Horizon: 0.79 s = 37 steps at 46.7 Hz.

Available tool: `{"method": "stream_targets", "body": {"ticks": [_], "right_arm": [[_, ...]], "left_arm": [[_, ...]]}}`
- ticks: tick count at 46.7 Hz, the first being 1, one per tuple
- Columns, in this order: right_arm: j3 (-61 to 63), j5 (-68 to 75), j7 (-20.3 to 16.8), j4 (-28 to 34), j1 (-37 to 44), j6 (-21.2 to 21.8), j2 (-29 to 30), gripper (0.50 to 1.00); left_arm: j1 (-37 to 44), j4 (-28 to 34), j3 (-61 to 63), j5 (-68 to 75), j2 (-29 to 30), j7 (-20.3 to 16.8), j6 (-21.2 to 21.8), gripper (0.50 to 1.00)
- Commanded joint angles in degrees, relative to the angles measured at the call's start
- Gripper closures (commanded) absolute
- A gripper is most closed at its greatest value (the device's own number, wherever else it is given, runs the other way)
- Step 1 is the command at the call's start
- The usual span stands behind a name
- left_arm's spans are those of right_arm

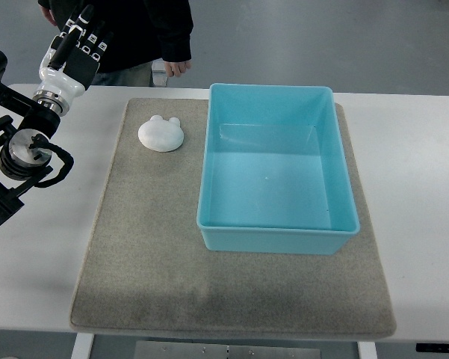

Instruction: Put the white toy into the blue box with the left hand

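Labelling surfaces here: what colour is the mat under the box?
Grey-beige, plain; the mat shows clearly in the top view.

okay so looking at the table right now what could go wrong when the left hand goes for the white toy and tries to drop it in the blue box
The white toy is low and rounded, so the left hand may slip off it.

The toy lies close to the blue box wall, so the hand could bump or shove the box on the mat.

A person stands at the table's far edge, near the hand's path.
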Motion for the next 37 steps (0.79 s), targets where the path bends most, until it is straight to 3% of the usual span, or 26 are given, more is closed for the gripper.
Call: {"method": "stream_targets", "body": {"ticks": [1,15,24,37], "right_arm": [[0.00,-0.01,0.00,0.00,0.00,0.00,0.00,0.564],[0.00,-0.01,0.00,0.00,0.00,0.00,0.00,0.564],[0.00,-0.01,0.00,0.00,0.00,0.00,0.00,0.564],[0.00,-0.01,0.00,0.00,0.00,0.00,0.00,0.564]], "left_arm": [[0.00,-0.09,0.01,-0.09,0.00,0.00,0.00,0.506],[-0.09,0.26,-0.17,-0.09,-0.08,0.00,0.00,0.506],[-0.35,3.68,-0.08,-0.09,-0.52,0.00,-0.44,0.506],[-0.53,7.46,0.09,-0.09,-1.93,0.09,-9.76,0.506]]}}
